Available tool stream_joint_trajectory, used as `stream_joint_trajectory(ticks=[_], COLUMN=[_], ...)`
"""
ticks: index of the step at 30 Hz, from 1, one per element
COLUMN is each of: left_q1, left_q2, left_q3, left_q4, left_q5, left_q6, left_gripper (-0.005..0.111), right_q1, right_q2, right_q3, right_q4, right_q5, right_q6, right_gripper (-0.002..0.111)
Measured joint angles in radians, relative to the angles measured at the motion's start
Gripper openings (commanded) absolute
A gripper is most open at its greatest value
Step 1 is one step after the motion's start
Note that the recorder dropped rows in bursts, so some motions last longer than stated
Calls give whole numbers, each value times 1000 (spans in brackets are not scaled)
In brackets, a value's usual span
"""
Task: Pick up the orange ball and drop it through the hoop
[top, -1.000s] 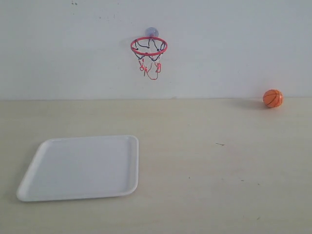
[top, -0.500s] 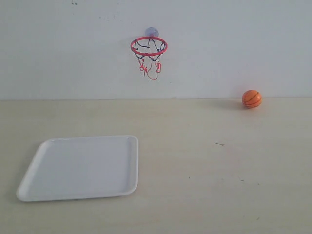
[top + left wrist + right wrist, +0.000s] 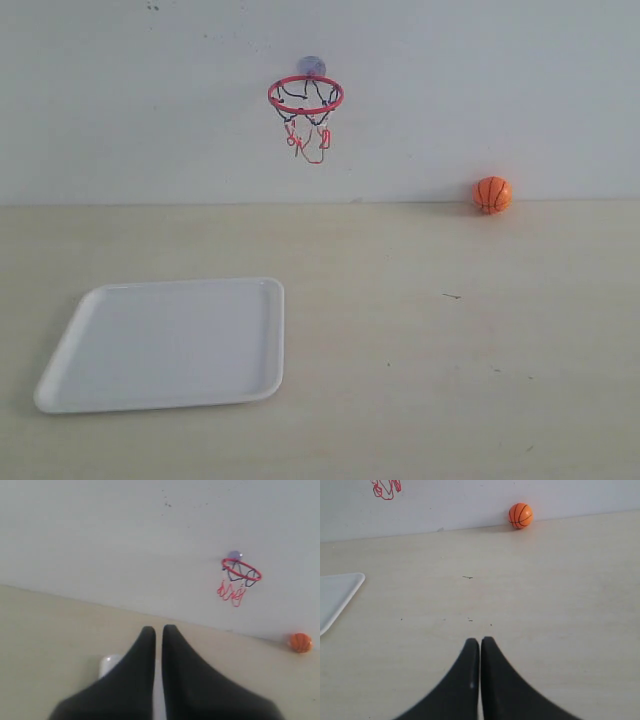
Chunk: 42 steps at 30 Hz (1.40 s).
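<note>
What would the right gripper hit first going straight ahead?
Likely nothing on the beige tabletop: the closed right gripper aims at the white wall; the orange mini basketball sits off that line.

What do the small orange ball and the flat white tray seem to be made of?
Small orange ball: probably rubber or soft plastic, matte; dull surface, black seam lines. Flat white tray: likely smooth plastic, faintly glossy; thin raised rounded rim, though ceramic is possible.
</note>
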Motion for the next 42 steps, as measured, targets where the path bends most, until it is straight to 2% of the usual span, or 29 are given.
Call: stream_joint_trajectory(ticks=[2,4,8,15,20,28,42], left_q1=[0,0,0,0,0,0,0], left_q2=[-2,-27,-90,-101,-101,-101,-101], left_q3=[10,31,98,176,180,180,180], left_q4=[200,325,400,408,408,408,408], left_q5=[10,12,12,30,99,105,105], left_q6=[-180,-293,-379,-394,-333,-168,-148], left_gripper=[4,4,4,4,4,4,4], right_q1=[0,0,0,0,0,0,0], right_q2=[0,0,0,0,0,0,0], right_q3=[0,0,0,0,0,0,0], right_q4=[0,0,0,0,0,0,0], right_q5=[0,0,0,-2,-2,-2,-2], right_q6=[0,0,0,0,0,0,0], right_gripper=[0,0,0,0,0,0,0])
